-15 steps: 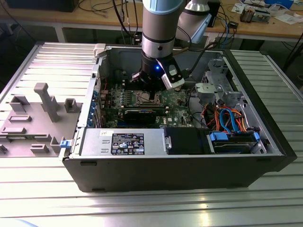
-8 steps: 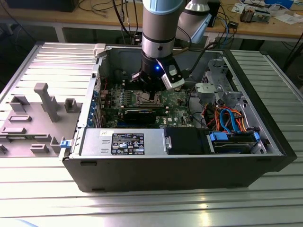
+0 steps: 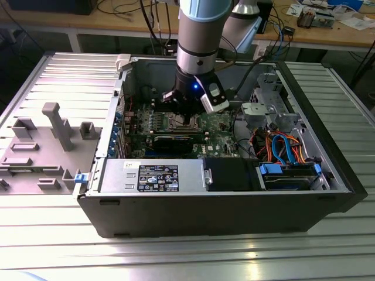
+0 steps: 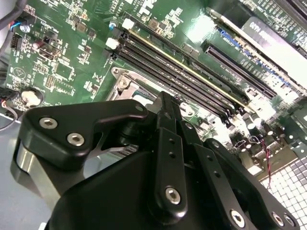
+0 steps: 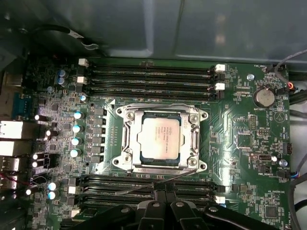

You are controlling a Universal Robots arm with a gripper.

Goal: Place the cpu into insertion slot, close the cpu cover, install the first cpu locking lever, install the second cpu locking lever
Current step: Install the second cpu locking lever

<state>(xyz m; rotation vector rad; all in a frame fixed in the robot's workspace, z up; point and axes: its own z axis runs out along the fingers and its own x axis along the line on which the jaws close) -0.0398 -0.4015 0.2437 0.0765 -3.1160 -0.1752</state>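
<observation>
- While the arm hangs low over the board inside the open computer case (image 3: pixel 105 170), we see the chip (image 5: pixel 160 139) seated in the socket (image 5: pixel 126 143), silver top up and square to the metal edging.
- We see the cover (image 5: pixel 195 139) lying down around the chip, its window framing the grey top.
- One thin lever (image 5: pixel 158 181) sticks out loose at a slant beside the socket, just ahead of the claw (image 5: pixel 162 193), whose fingers look drawn narrow with nothing between them.
- Our worry: the fingers could slide off that springy wire, or scrape the memory slots (image 5: pixel 148 76) nearby.
- We judge a push off-line could bend the lever or miss its hook.
</observation>
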